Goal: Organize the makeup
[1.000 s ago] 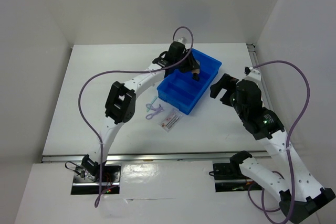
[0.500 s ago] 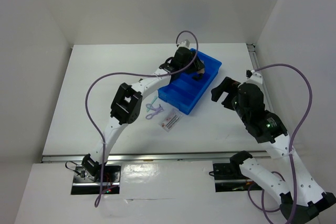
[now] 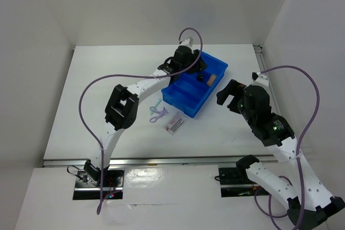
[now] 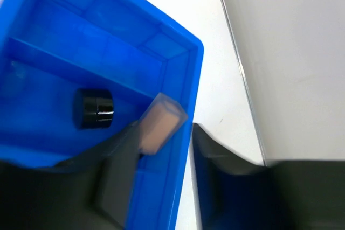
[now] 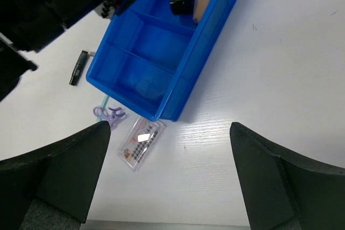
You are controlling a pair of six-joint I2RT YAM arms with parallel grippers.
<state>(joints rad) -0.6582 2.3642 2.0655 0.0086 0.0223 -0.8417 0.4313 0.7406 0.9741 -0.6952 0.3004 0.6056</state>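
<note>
The makeup is split between tray and table. A stubby tan piece (image 3: pixel 212 79) (image 4: pixel 161 122) and a small black cap (image 3: pixel 200 78) (image 4: pixel 94 109) lie in a middle compartment of the blue tray (image 3: pixel 186 100). My left gripper (image 3: pixel 197 69) (image 4: pixel 166 152) hovers over the far end, open, with the tray's wall between its jaws and the tan piece just past one fingertip. On the table lie a lilac looped tool (image 3: pixel 157 112) (image 5: pixel 108 112), a white packet with red print (image 3: pixel 175 124) (image 5: pixel 141 143) and a tiny dark stick (image 5: pixel 78 68). My right gripper (image 3: pixel 228 93) (image 5: pixel 170 133) hangs wide open, holding nothing.
The tray (image 5: pixel 161 41) sits diagonally at centre right, its two nearer compartments holding nothing I can make out. White walls close in the table at the back and both sides. The left arm's purple cable (image 3: pixel 94 87) loops over the table's left half.
The left gripper's jaws have spread and drawn back slightly. The tan piece and black cap, earlier at its fingers, now lie loose in a middle compartment of the tray. The right arm barely moved.
</note>
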